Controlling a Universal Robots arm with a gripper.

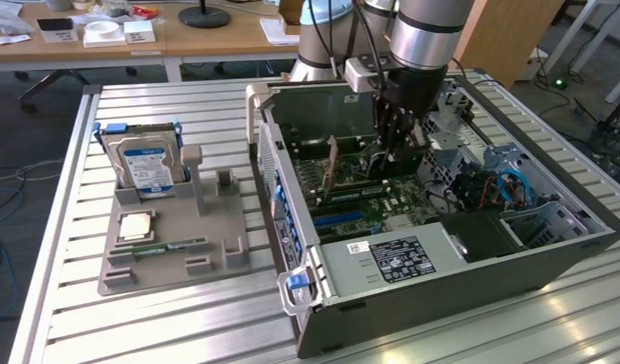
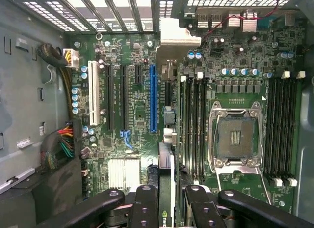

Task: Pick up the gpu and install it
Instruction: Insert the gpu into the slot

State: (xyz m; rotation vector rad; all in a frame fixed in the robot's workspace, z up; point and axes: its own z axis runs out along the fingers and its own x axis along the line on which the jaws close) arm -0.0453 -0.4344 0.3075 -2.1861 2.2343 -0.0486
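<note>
1. The gpu is seen edge-on and upright, clasped between the fingers of the gripper; its pale bracket is turned toward the slotted rear wall
2. The card is held over the motherboard, near the long blue slot, and is judged not yet seated
3. The arm reaches into the open computer case; a hard drive stands in a holder at the exterior view's left
4. Pick-up is judged done and installation in hand; the card's lower edge must be lined up along a slot, bracket at the rear opening, and pressed straight down
</note>
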